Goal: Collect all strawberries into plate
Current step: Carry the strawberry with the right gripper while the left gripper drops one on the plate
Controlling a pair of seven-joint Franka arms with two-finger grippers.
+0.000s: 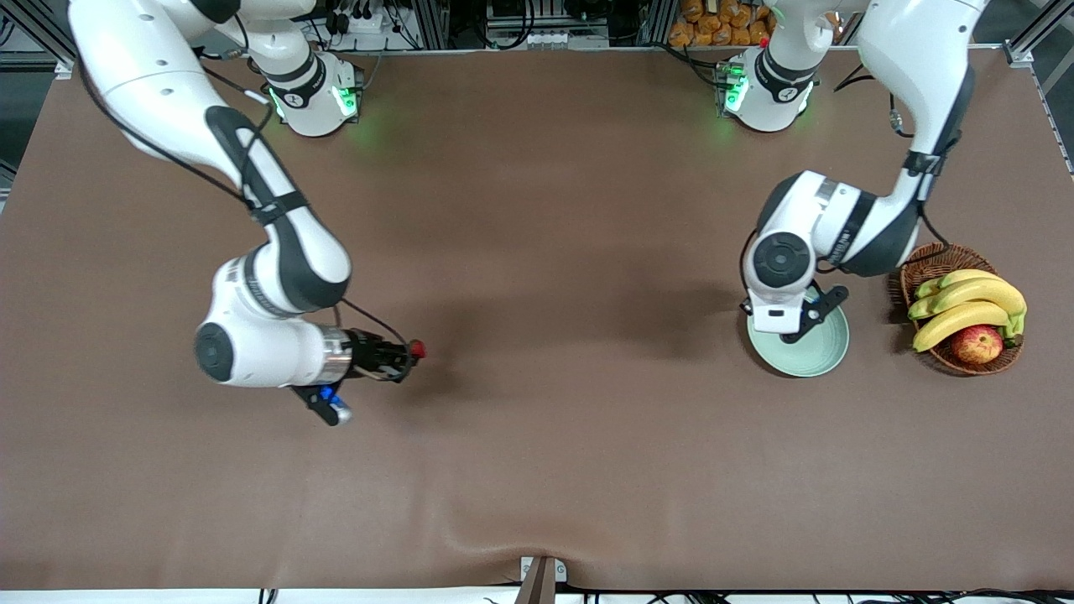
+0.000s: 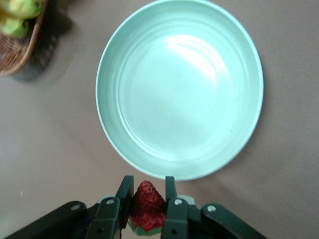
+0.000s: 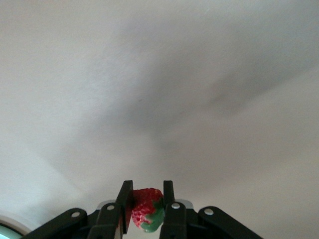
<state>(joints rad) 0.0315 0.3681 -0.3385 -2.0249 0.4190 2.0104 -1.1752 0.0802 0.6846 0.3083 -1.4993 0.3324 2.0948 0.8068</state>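
Observation:
The pale mint-green plate (image 1: 824, 352) lies toward the left arm's end of the table, beside the basket. My left gripper (image 2: 148, 180) hangs over the plate's edge (image 2: 119, 144), shut on a red strawberry (image 2: 148, 204) with its green top toward the palm. In the front view the left wrist hides those fingers and that berry. My right gripper (image 1: 409, 354) is over bare table toward the right arm's end, pointing mostly down at a tilt. It is shut on a second strawberry (image 1: 417, 350), which shows red and green between the fingers (image 3: 145, 208) in the right wrist view.
A brown wicker basket (image 1: 923, 262) holds bananas (image 1: 965, 302) and a red-yellow apple (image 1: 977, 344), next to the plate at the left arm's end. The brown table cover (image 1: 570, 335) stretches bare between the two arms.

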